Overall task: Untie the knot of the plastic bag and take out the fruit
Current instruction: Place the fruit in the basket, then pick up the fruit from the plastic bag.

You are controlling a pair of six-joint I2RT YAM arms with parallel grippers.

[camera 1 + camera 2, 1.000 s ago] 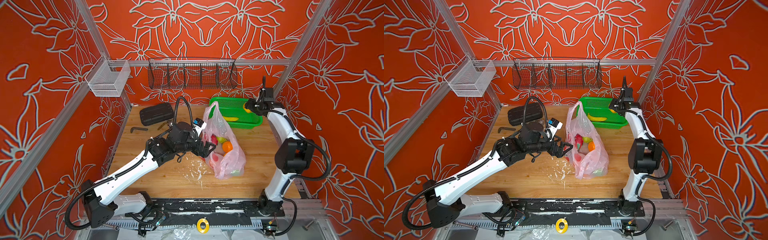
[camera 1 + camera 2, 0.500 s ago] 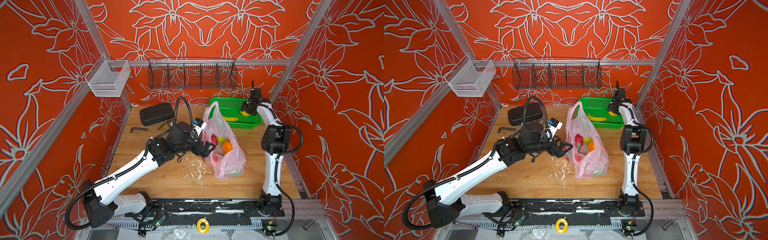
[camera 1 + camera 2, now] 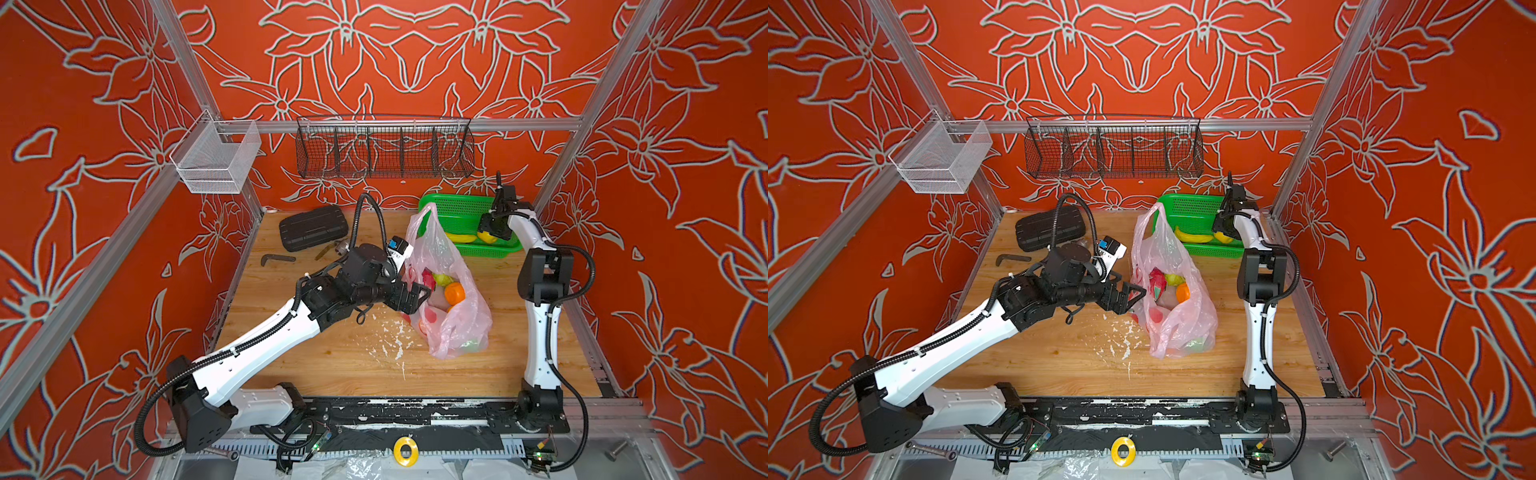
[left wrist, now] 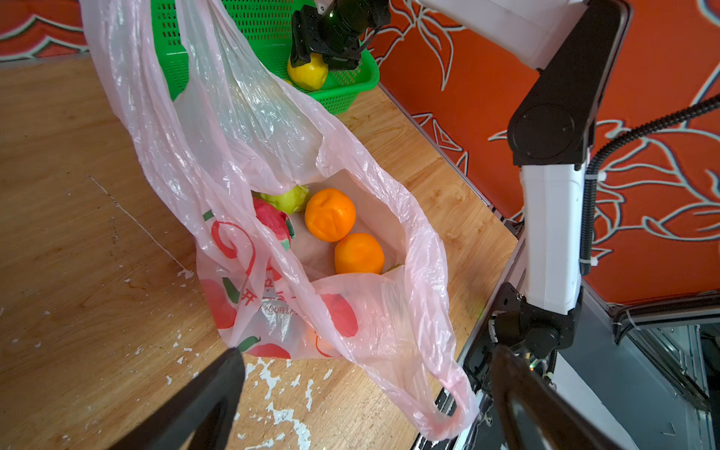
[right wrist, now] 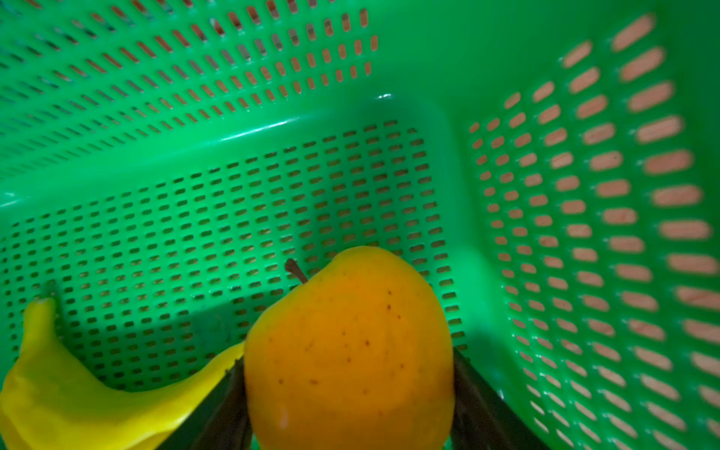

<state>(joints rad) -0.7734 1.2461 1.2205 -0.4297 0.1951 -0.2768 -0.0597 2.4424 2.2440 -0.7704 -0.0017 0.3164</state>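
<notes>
Fingers of the left end effector (image 3: 420,299) stand spread wide, empty, just beside the plastic bag (image 3: 461,328) on the bench (image 3: 311,365). The bag's mouth gapes; oranges (image 4: 330,215) and a dragon fruit (image 4: 272,220) lie inside. Farther right, in the green basket (image 3: 457,205), the right end effector (image 5: 346,370) flanks a yellow fruit (image 4: 307,72); whether it clamps the fruit cannot be told.

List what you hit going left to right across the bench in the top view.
Black case → left hand → orange inside the pink bag → right hand in the green basket.
</notes>
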